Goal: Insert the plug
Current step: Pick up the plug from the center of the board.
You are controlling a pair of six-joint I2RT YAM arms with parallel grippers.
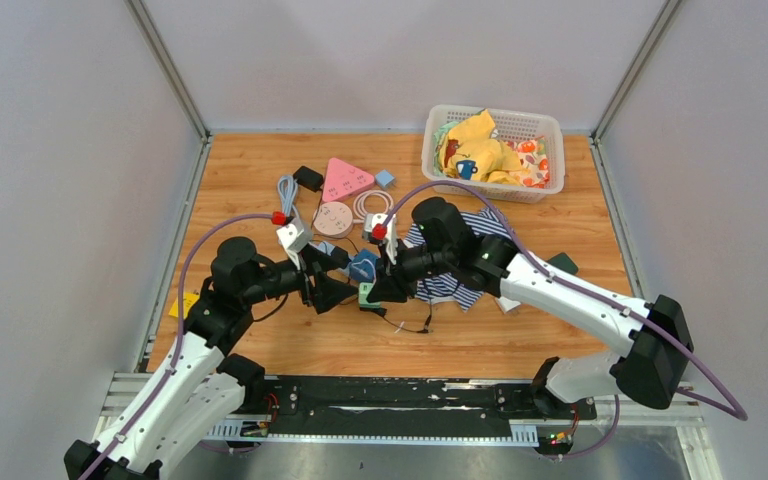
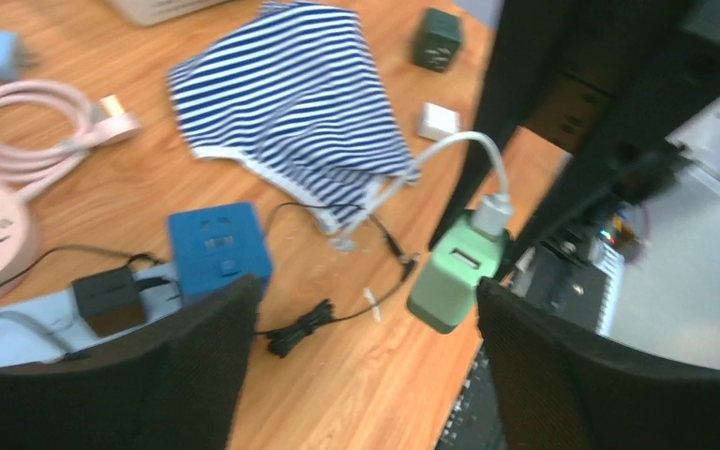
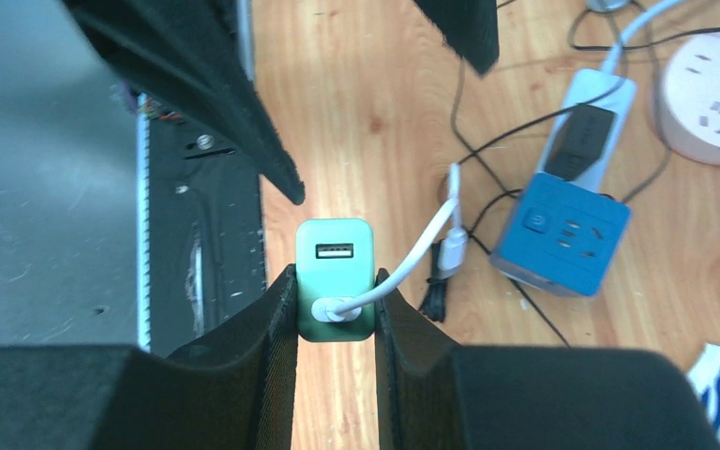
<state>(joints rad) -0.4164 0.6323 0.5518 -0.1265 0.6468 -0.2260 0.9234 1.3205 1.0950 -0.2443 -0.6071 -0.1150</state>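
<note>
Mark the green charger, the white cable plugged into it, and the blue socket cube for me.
Green charger (image 3: pixel 335 253), right wrist view, front face by the free USB port.
White cable (image 3: pixel 412 267), right wrist view, mid-run past the plug.
Blue socket cube (image 3: pixel 562 230), right wrist view, top face.

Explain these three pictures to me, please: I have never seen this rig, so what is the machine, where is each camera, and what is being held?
Two robot arms are bolted at the table's near edge. One picture looks down from above; the other two come from cameras on each wrist.

The right gripper is shut on a green charger, which has a white cable plugged into one of its two ports. The left gripper is open just beside the charger and holds nothing.

On the wooden table lie a blue socket cube, a striped cloth, a round pink power strip and a basket of fabrics.
</note>
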